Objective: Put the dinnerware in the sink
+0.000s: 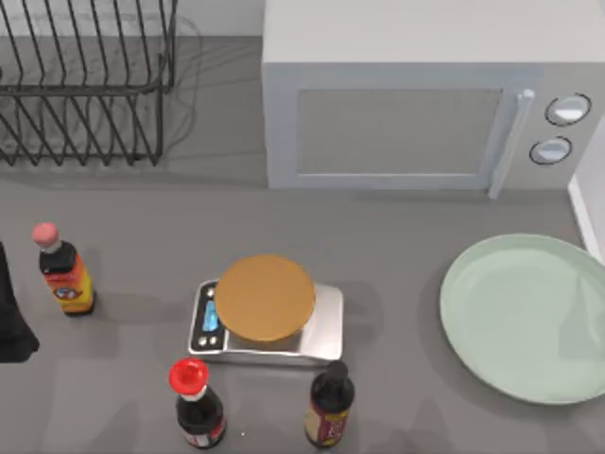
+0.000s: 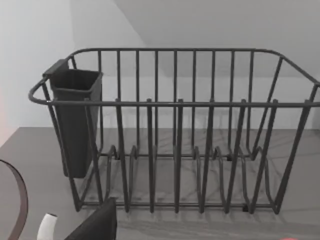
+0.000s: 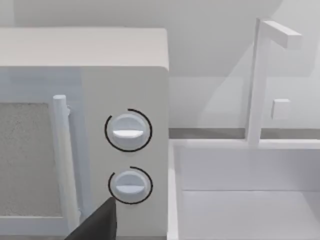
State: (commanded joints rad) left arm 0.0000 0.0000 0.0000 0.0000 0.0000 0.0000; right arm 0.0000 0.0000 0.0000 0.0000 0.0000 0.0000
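Note:
The dinnerware, a wide pale mint green plate (image 1: 525, 317), lies flat on the grey counter at the right, partly cut off by the picture's right edge. The sink shows as a thin white rim (image 1: 588, 216) just behind the plate on the right. In the right wrist view the sink's white basin wall (image 3: 173, 195) stands beside the microwave. A dark part of my right gripper (image 3: 97, 224) shows low in that view, apart from the plate. My left arm (image 1: 11, 317) is parked at the left edge, and a dark part of my left gripper (image 2: 97, 225) faces the dish rack.
A grey-white microwave (image 1: 406, 123) stands at the back. A black wire dish rack (image 1: 85, 85) fills the back left. A kitchen scale (image 1: 321, 326) carrying an orange-brown disc (image 1: 265, 298) sits mid-counter. Three sauce bottles (image 1: 64, 274) (image 1: 197, 409) (image 1: 329, 407) stand left and front. A white faucet (image 3: 257, 80) rises behind the sink.

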